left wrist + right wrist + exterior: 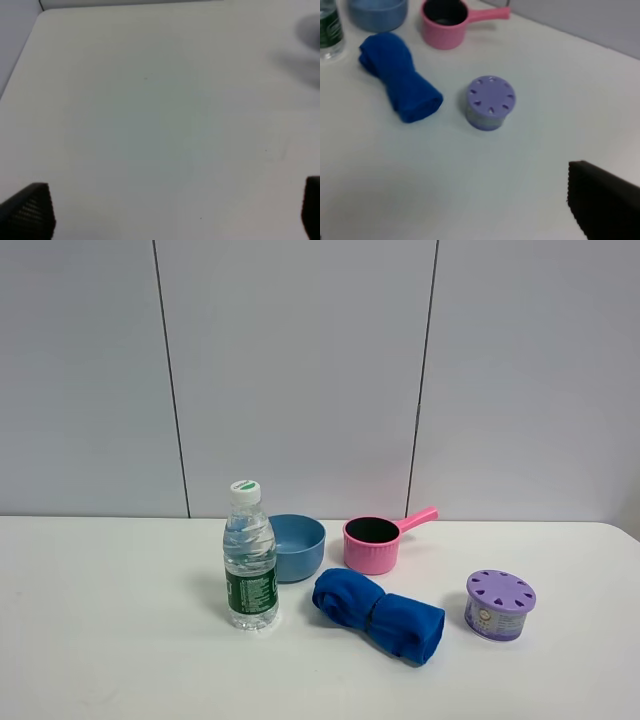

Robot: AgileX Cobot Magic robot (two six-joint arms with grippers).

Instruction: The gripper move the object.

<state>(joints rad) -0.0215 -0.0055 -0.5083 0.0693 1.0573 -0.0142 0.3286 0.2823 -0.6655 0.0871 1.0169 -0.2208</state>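
Five objects stand on the white table [120, 640]: a water bottle [250, 560] with a green label, a blue bowl [297, 546], a pink pot [373, 543] with a handle, a rolled blue towel [378, 615] and a purple round container [499, 604]. Neither gripper shows in the exterior view. My left gripper [172, 200] is open and empty over bare table. My right gripper [450, 215] is open and empty, with one dark finger [605, 200] showing. It is above and short of the purple container [490, 102], with the towel [397, 85] and pot [443, 22] beyond.
A grey panelled wall [300, 370] stands behind the table. The table's far left corner and edge [30, 40] show in the left wrist view. The bottle [329, 30] and bowl [375, 12] sit at the edge of the right wrist view.
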